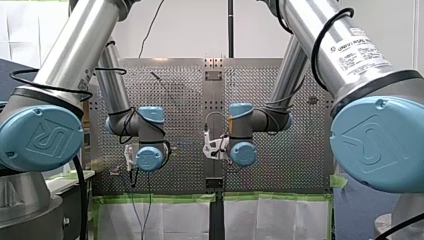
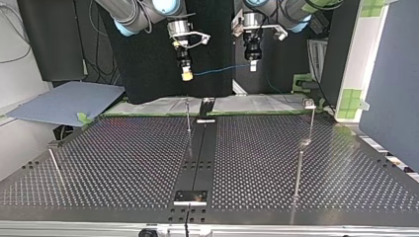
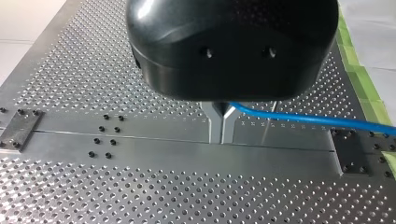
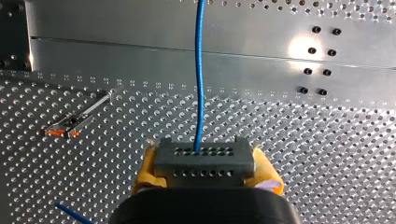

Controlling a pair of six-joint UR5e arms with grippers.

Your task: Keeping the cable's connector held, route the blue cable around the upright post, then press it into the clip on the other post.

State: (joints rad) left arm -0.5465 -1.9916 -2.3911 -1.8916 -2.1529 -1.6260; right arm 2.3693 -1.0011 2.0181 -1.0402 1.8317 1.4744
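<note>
Both grippers hang high above the perforated table, and the blue cable [image 2: 217, 70] runs nearly level between them. My right gripper [image 4: 205, 170], with yellow pads, is shut on the cable's grey connector [image 4: 204, 158]. The cable [image 4: 200, 74] leaves the connector straight ahead. My left gripper [image 3: 222, 136], black with metal fingers, is shut on the blue cable [image 3: 317, 120], which trails off to one side. In the top view my right gripper [image 2: 187, 74] is at the left and my left gripper [image 2: 252, 65] at the right. A thin upright post [image 2: 188, 118] stands below them at mid-table.
A post with a clip head [image 2: 310, 105] stands at the top view's far right, a plain post [image 2: 299, 170] nearer, and another [image 2: 55, 167] at the left. Below my right gripper, to one side, is a post head with orange marks [image 4: 70, 126]. A dark rail [image 2: 200, 158] runs down the table's middle.
</note>
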